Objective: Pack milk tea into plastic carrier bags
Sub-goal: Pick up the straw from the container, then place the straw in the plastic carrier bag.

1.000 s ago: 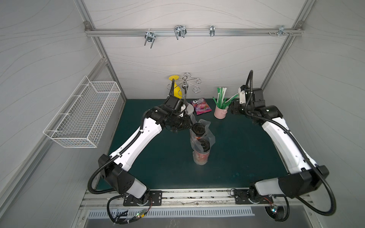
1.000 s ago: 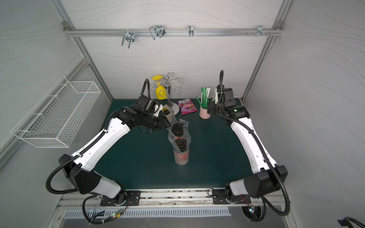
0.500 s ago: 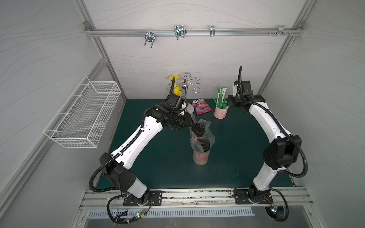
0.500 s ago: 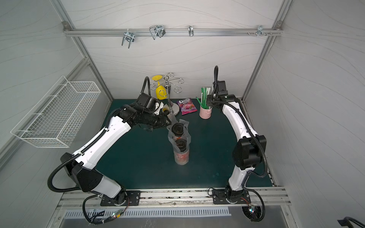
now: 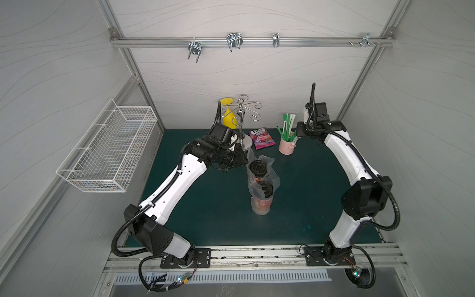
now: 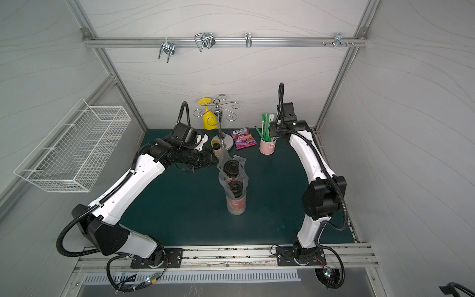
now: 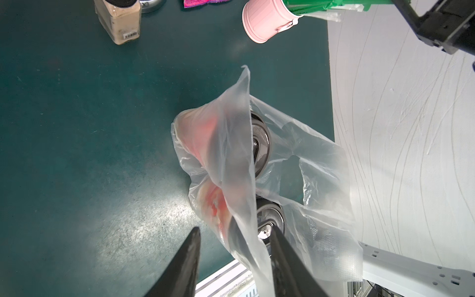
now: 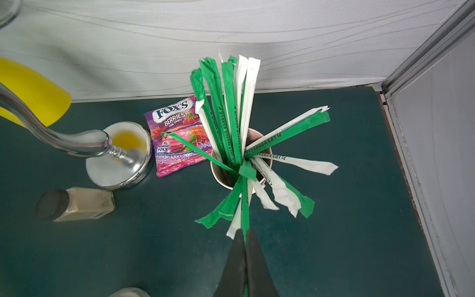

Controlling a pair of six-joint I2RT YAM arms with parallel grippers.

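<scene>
Tightly, right gripper (image 8: 245,232) pinches one green straw (image 8: 244,203).

Thin, clear, crinkly plastic on the bag (image 7: 321,167) ahead of the left hand (image 7: 234,228). Glossy black plastic on the cup lids (image 7: 262,144). Matt paper wrappers on the straws (image 8: 229,102) by the right hand (image 8: 246,231); smooth pink bucket (image 7: 262,23); polished metal stand (image 8: 118,164); matt speckled green desk (image 7: 77,128).

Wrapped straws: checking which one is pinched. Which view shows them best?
Right wrist view: the wrapped straws fan out close up, with the right gripper shut on a green straw. Both top views show them small; the left wrist view clips them at its edge.
</scene>
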